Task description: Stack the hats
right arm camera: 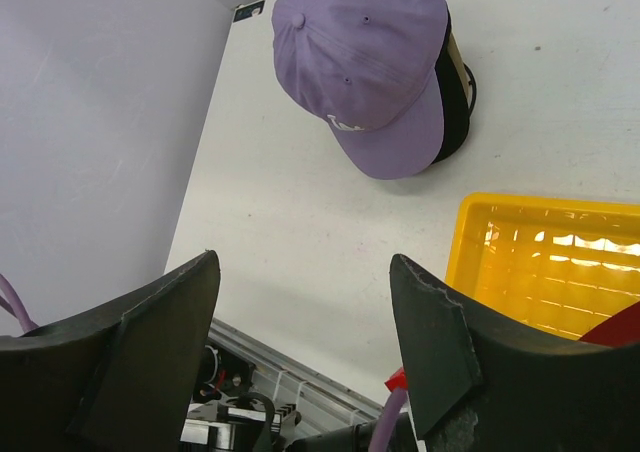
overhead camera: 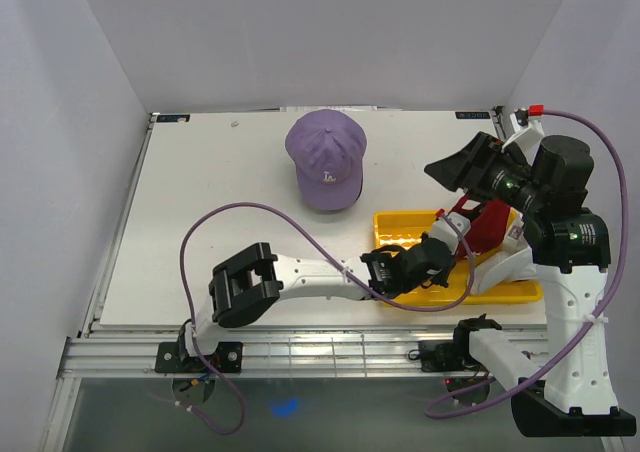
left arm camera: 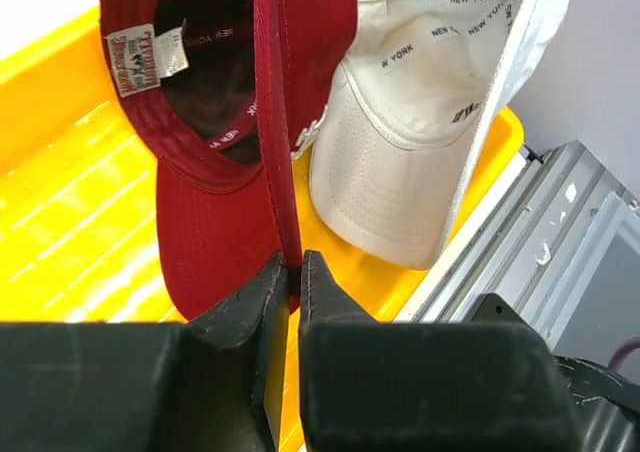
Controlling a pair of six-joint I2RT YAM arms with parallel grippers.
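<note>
Clamped tight with the left fingers (left arm camera: 279, 278) on the brim edge of the red hat (left arm camera: 210, 222), over the yellow tray (left arm camera: 80, 192), touching the white hat (left arm camera: 400, 172). Spread wide and empty at the right fingers (right arm camera: 425, 322), above the surface (right arm camera: 300, 212), lavender hat (right arm camera: 365, 52) well beyond.

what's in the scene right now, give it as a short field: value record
stack: lavender cap on top, black cap and tan cap edges showing beneath
tray: yellow tray, red cap and white New York cap side by side in it
left gripper: fingers shut on red cap's edge
right gripper: open, empty, held high
</note>
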